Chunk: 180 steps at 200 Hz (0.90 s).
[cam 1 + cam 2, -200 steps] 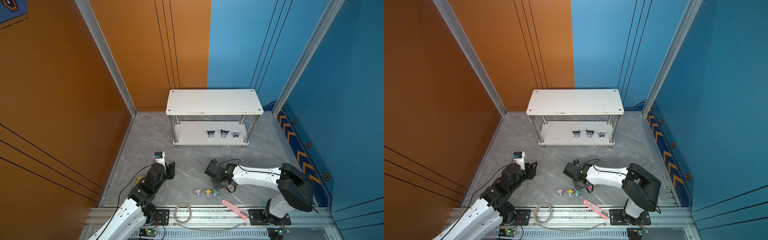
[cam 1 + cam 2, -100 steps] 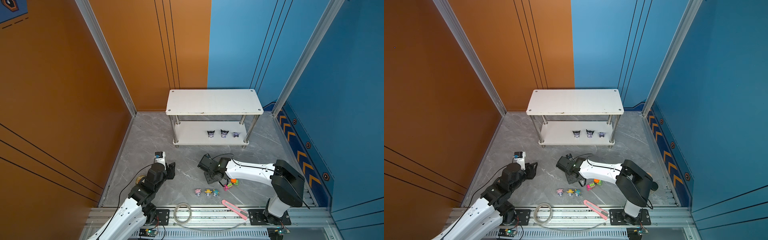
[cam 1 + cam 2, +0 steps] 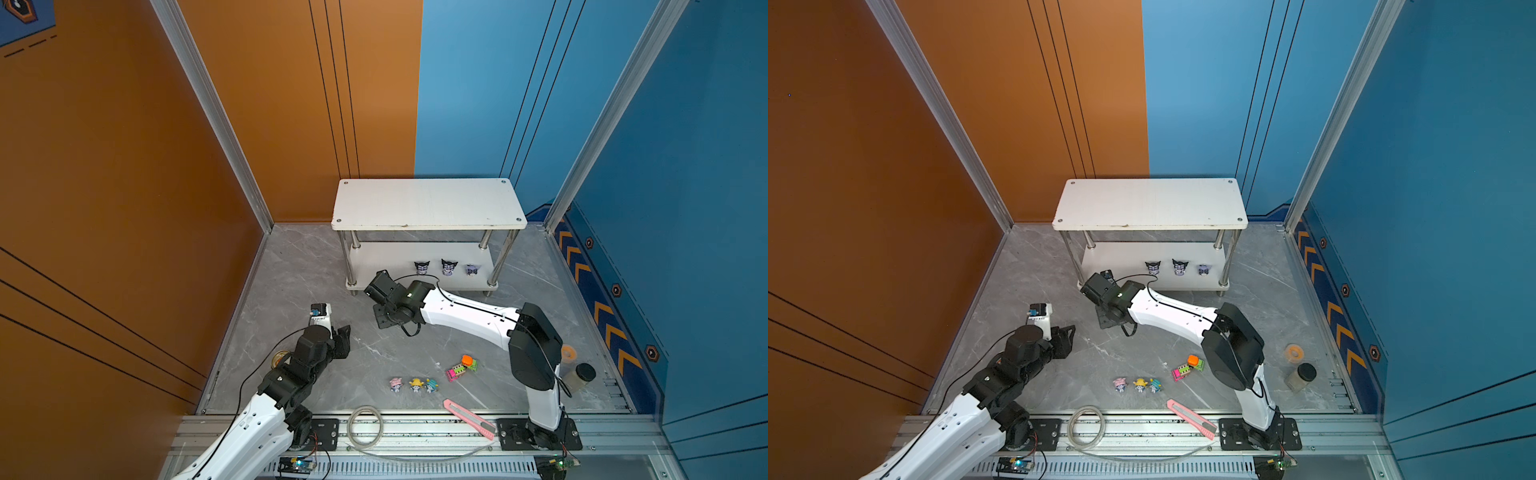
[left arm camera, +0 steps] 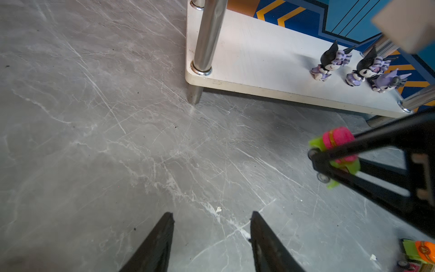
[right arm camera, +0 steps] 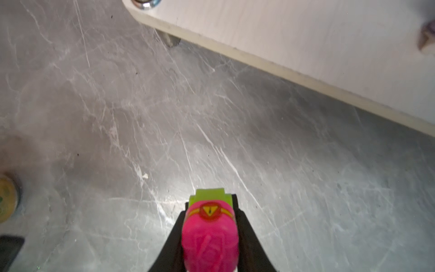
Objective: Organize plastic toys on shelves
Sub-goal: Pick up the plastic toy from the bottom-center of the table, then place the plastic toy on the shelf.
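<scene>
Shelf legs (image 4: 207, 35) glossy metal; floor (image 4: 94, 141) smooth, marbled.

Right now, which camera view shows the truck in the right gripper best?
The right wrist view: the pink and green truck fills the foreground, clamped in the right gripper. The left wrist view shows it from the side, partly behind the gripper. Neither top view shows it.

A pink utility knife (image 3: 468, 417) lies slanted over the front rail (image 3: 415, 432); a coil of clear tubing (image 3: 365, 426) rests near it. A black-lidded jar (image 3: 578, 376) sits just beside a tape roll (image 3: 568, 354).
</scene>
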{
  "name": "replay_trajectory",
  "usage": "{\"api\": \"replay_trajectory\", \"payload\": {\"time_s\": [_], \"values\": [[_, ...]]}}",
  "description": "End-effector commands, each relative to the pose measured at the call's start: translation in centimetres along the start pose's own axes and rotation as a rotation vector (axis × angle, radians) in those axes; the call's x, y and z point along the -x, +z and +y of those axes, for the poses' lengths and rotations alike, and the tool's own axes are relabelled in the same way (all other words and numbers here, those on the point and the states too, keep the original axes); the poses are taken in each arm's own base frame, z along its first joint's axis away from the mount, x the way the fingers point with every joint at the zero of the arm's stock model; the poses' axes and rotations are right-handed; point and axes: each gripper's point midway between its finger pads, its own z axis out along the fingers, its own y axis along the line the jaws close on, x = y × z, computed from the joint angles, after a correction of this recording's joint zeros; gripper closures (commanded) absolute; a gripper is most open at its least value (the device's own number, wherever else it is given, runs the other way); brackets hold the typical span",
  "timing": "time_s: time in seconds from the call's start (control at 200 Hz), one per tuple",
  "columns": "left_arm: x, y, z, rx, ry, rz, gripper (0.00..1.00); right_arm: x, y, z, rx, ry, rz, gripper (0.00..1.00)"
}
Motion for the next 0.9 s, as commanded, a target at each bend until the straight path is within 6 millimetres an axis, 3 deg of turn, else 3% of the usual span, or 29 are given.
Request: {"api": "replay_trajectory", "payload": {"time_s": [0.0,0.015,0.055,0.125,0.315,0.896], "values": [[0.1,0.1,0.0,-0.006,0.006,0.001,0.46,1.9,0.9,-0.4,0.004,0.013,0.004,0.95],[0.1,0.1,0.0,-0.007,0.005,0.0,0.46,2.3,0.7,-0.4,0.009,0.018,-0.005,0.95],[0.1,0.2,-0.1,-0.008,0.006,0.002,0.46,1.9,2.5,-0.6,0.002,0.025,0.022,0.96],[-0.2,0.3,0.0,-0.007,0.005,0.011,0.46,3.8,2.8,-0.1,0.026,0.045,-0.013,0.96],[0.2,0.6,-0.5,-0.026,0.007,-0.003,0.46,5.6,4.1,0.3,0.038,0.056,-0.053,0.97],[0.2,1.0,-0.6,-0.025,0.009,0.007,0.45,8.0,4.8,-0.1,0.025,0.067,-0.132,0.97]]}}
